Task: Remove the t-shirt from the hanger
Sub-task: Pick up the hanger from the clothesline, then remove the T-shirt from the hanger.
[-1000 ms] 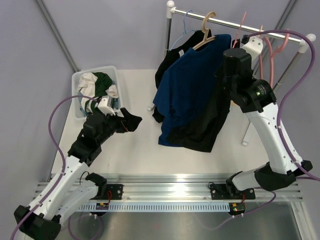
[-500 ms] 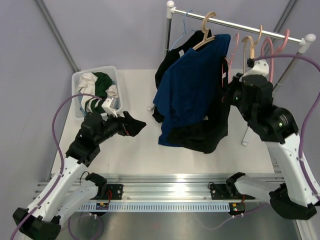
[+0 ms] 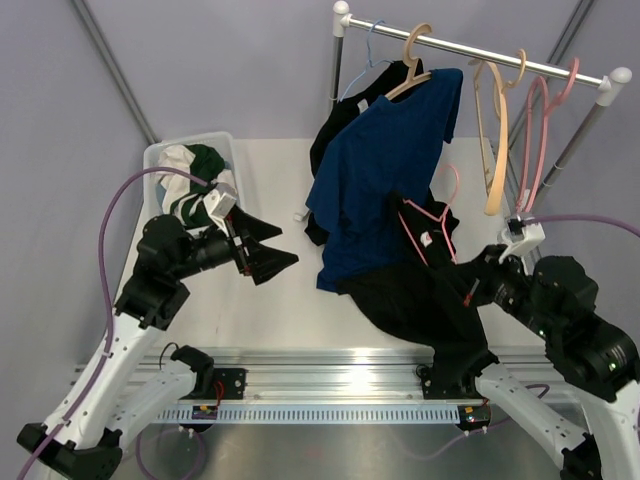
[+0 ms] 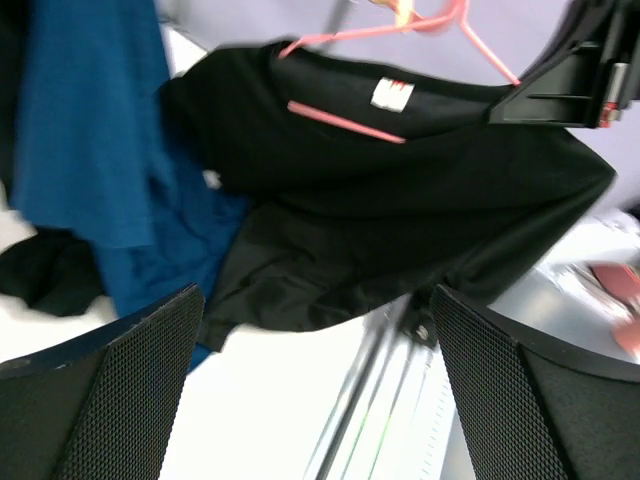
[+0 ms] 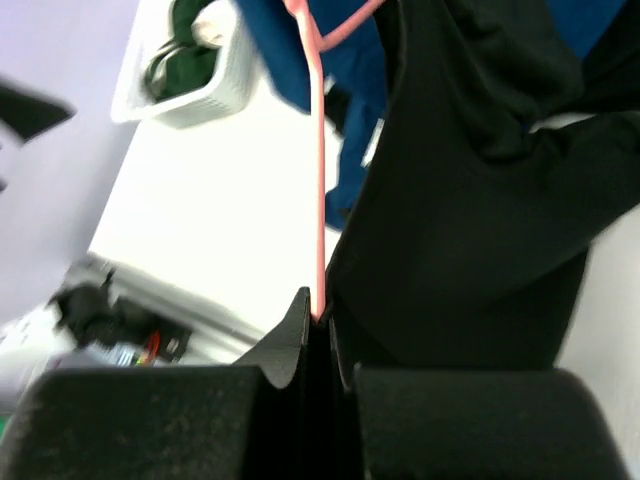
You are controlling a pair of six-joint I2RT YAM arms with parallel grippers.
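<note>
1. Your right gripper (image 5: 318, 318) has swung down off the rail (image 3: 470, 47) toward the near edge over the last second. It brought the pink hanger (image 5: 320, 150) with it, fingers pinched tight on the wire.
2. The black t-shirt (image 3: 430, 315) is on that hanger, low between the arms, its hem trailing toward the near table (image 3: 270, 310) edge. Expect it to be light, limp and stretchy, so it should slide rather than resist. Take it at a shoulder beside the white label (image 4: 392, 93).
3. Your left gripper (image 3: 285, 249) has turned to face the shirt, jaws spread wide, holding nothing and well apart from it.
4. Behind, the blue t-shirt (image 3: 385, 165) on its wooden hanger (image 3: 412, 62) overlaps the black one and could drag along.
5. Farthest, spare hangers (image 3: 500, 130) hang on the rail, and a bin (image 3: 157, 160) of clothes sits at the far left.
</note>
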